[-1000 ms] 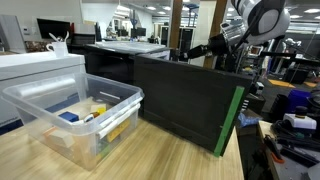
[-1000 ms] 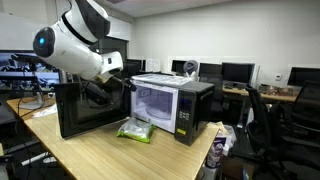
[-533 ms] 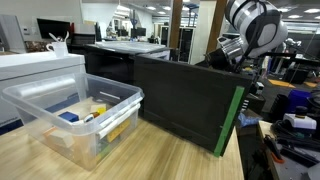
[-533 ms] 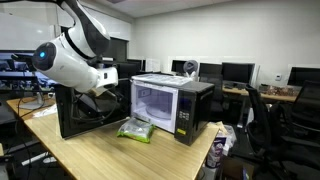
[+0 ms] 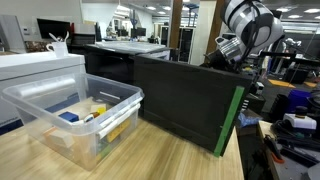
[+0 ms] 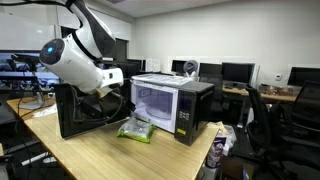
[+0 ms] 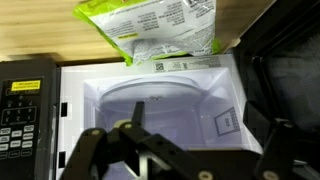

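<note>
In the wrist view my gripper point(image 7: 185, 137) is open, with nothing between its black fingers point(image 7: 88, 145). It faces the white cavity of the microwave point(image 7: 160, 95), whose door point(image 6: 85, 112) hangs wide open. A green bag point(image 7: 150, 28) lies on the wooden table just in front of the microwave, also visible in an exterior view as the green bag point(image 6: 135, 130). In both exterior views the arm point(image 6: 78, 60) hovers beside the open door point(image 5: 190, 95), a little away from the oven's opening. The microwave point(image 6: 172, 105) stands on the table with its control panel at the side.
A clear plastic bin point(image 5: 75, 118) with several small items sits on the table beside the open door. Office chairs point(image 6: 275, 135), desks and monitors point(image 6: 235, 72) fill the room behind. The table's edge point(image 6: 190, 165) lies close to the microwave.
The jaws have spread from partly closed to wide open. The arm has moved down near the top edge of the door and tilted toward the oven cavity. The door stays open.
</note>
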{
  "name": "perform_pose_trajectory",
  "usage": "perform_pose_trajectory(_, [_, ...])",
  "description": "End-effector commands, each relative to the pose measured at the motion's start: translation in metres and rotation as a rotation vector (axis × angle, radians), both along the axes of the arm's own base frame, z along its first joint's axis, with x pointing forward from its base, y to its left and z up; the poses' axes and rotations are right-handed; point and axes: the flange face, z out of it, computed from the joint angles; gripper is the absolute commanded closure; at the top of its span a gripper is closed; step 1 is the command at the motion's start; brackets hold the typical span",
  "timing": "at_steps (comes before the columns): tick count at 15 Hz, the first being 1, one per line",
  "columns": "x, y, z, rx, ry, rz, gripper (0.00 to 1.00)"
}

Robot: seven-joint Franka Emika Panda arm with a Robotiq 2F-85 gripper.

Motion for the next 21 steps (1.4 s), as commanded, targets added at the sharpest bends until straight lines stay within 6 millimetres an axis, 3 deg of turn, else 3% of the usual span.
perform_pose_trajectory(1, [0.014,-0.006,0.001,-0.08,0.067,0.034,0.0])
perform_pose_trajectory(12, [0.035,-0.003,-0.02,-0.149,0.264,0.239,0.0])
perform_pose_trajectory(21, [0.067,-0.006,-0.026,-0.273,0.299,0.363,0.0])
